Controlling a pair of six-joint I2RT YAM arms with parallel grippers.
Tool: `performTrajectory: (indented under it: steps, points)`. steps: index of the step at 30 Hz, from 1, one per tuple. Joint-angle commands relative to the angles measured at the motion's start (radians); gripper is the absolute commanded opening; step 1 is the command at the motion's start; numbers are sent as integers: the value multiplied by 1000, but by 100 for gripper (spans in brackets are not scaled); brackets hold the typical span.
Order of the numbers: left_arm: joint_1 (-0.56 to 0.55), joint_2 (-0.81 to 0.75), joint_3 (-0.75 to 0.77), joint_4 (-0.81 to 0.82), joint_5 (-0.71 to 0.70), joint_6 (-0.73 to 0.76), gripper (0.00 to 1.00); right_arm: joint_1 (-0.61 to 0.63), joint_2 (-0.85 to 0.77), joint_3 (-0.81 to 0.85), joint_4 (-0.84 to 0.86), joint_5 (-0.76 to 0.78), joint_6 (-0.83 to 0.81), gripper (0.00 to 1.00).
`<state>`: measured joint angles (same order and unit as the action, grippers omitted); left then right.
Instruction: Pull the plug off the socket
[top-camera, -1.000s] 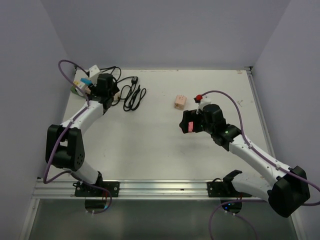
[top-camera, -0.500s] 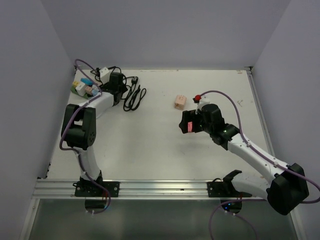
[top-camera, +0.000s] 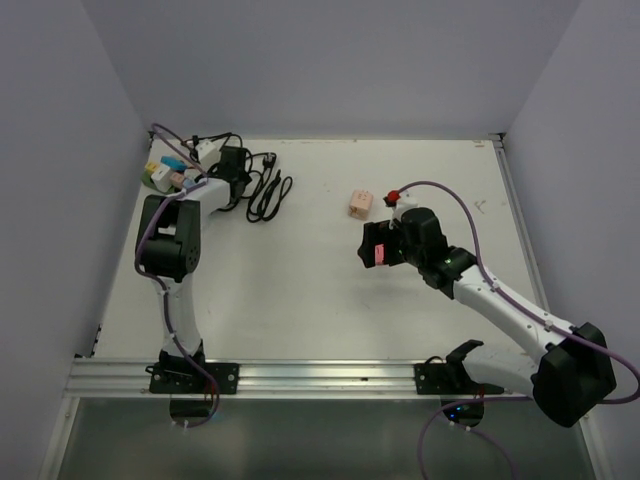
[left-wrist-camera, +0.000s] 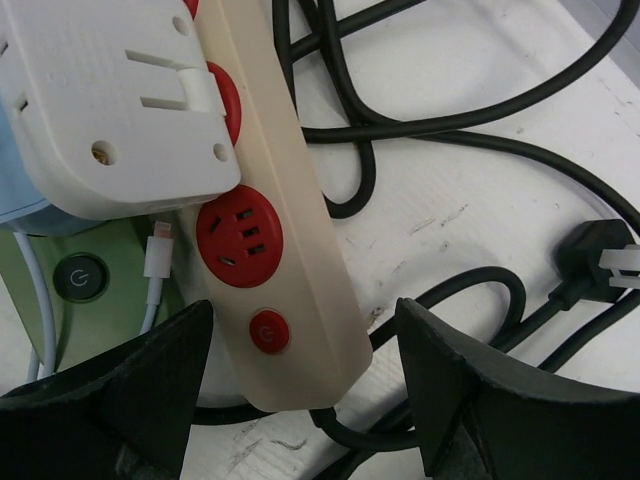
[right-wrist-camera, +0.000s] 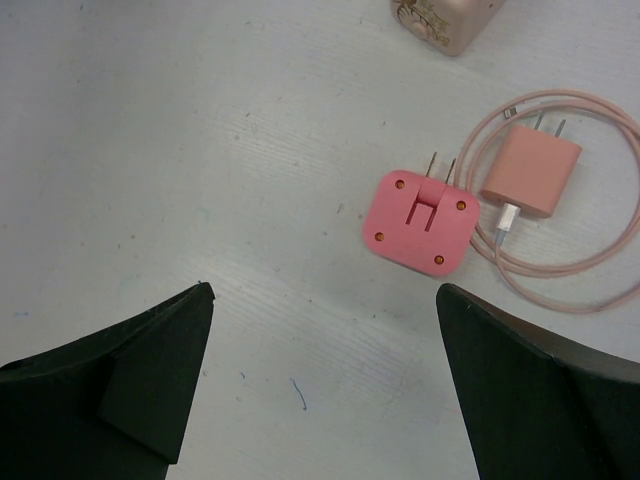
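Your left gripper gapes empty astride the cream, red-outlet socket, white plug upper left; right gripper spread wide, empty.

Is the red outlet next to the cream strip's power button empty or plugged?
Empty. In the left wrist view the red outlet on the cream power strip shows all its slots bare.

Green socket mostly under white adapter
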<state>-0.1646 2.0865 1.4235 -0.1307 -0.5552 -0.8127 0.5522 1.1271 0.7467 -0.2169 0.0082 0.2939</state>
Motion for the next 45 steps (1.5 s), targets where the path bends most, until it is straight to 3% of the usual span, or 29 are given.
performTrajectory:
  steps: [1,6,14,23,26,32,39,45]
  points:
    - [10,21,29,-38,-34,-71,77,0,14,8,25,-26,-16,97]
    - [19,30,2,-24,-34,-88,78,0,19,6,28,-30,-18,97]
    - [40,96,77,-26,-20,-69,75,0,30,6,27,-33,-18,97]
    - [39,37,86,-4,-26,-28,42,0,39,16,22,-40,-16,97]
    - [24,-17,81,22,-77,35,29,0,43,20,22,-45,-15,97]
    - [-26,-100,97,89,-161,223,13,-1,39,22,19,-48,-12,97]
    - [-67,-173,101,183,-195,458,0,2,25,23,13,-43,-9,97]
    - [-79,-276,48,233,-108,546,0,0,23,26,14,-51,4,97]
